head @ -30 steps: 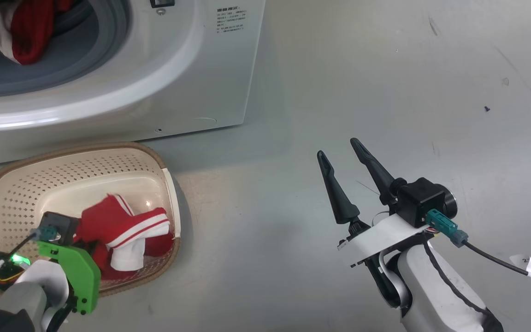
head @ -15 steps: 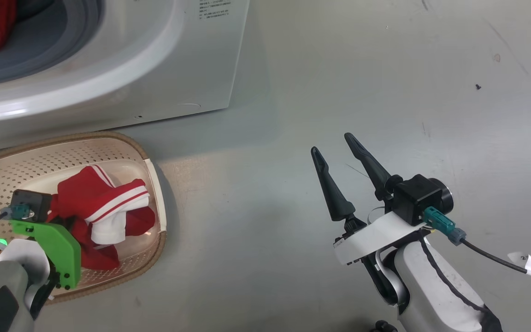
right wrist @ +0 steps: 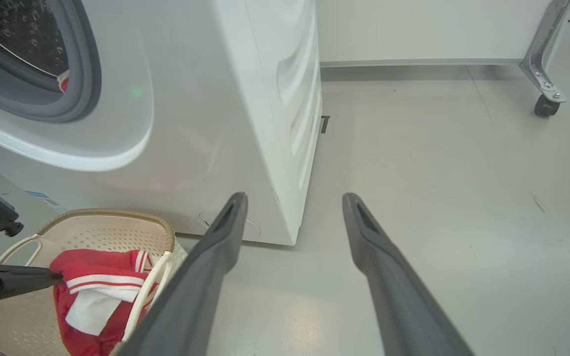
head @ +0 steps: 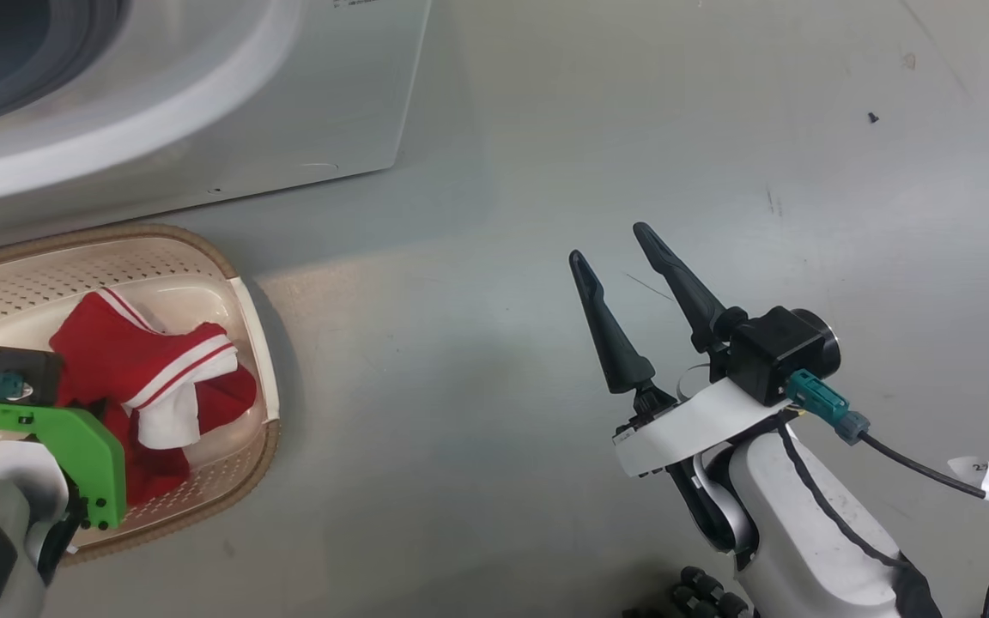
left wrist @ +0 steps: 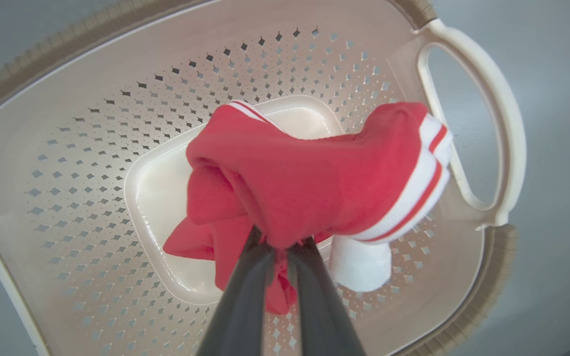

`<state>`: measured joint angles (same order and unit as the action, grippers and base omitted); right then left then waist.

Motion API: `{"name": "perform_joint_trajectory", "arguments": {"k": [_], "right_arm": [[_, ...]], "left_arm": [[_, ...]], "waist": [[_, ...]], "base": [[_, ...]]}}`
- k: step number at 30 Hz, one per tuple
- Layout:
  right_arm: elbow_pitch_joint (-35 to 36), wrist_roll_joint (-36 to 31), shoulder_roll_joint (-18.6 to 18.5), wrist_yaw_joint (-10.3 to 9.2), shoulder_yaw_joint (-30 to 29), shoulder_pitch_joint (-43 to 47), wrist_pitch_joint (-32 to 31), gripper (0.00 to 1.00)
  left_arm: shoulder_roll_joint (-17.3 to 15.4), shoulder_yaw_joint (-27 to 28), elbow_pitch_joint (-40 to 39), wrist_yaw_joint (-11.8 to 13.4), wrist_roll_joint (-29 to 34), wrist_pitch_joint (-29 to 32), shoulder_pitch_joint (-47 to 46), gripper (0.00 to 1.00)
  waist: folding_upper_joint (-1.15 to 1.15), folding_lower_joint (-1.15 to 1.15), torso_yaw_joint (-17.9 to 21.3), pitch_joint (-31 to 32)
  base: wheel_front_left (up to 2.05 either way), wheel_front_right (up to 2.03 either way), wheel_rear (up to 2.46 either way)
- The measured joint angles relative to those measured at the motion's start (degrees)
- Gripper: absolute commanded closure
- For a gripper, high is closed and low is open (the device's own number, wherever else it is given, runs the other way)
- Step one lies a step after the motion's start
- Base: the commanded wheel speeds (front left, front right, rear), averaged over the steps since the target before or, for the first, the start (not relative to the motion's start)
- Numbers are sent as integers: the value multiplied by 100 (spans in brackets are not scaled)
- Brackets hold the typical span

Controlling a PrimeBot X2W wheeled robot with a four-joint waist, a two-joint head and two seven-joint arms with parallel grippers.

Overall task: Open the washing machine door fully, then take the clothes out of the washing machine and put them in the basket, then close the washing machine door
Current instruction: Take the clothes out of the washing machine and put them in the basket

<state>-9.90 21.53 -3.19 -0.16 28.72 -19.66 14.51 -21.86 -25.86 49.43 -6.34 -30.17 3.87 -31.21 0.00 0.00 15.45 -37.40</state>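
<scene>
left gripper: fingers clamped on red clothes | clothes: hanging inside basket, over its base | right gripper: fingers apart, empty, above grey floor | washing machine: just behind basket, drum mouth uncovered

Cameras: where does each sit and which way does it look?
Head view: on the head, looking down at basket and open right end effector.
Left wrist view: on that wrist, looking into the basket past the left end effector, shut on the clothes.
Right wrist view: on that wrist, facing the washing machine between its fingers.
All show basket and clothes.
</scene>
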Motion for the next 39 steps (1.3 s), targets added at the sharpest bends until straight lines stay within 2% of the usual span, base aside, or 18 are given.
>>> {"name": "perform_joint_trajectory", "arguments": {"k": [4, 5, 6, 7, 23, 36, 39], "right_arm": [[0, 0, -1, -9, -30, -4, 0, 0], [0, 0, 0, -18, -31, -4, 0, 0], [0, 2, 0, -52, -31, -5, 0, 0], [0, 4, 0, -52, -31, -7, 0, 0], [-97, -11, 0, -57, -104, -46, 0, 0], [-286, -75, -4, -45, -447, -82, 0, 0], [-323, -76, -21, -26, -537, -74, 0, 0]], "left_arm": [[40, -16, 127, 0, 1, -4, -47, 100], [65, -22, 169, 0, 1, -27, -60, 56], [90, -32, 199, 0, 1, -49, -70, 4], [109, -40, 221, 0, 2, -51, -81, 0], [435, -96, 659, -2, 18, -495, -289, 0], [808, -16, 571, -35, -97, -1672, -284, 0], [905, -35, 485, -53, -89, -1766, -278, 0]], "waist": [[0, 0, 32, -46], [0, 0, 37, -54], [0, 0, 38, -58], [0, 0, 37, -60], [0, 0, -163, 146], [0, 0, -497, 706], [0, 0, -622, 861]], "base": [[0, 0, 0], [0, 0, 0], [0, 0, 0], [0, 0, 0], [0, 0, 0], [0, 0, 0], [0, 0, 0]]}}
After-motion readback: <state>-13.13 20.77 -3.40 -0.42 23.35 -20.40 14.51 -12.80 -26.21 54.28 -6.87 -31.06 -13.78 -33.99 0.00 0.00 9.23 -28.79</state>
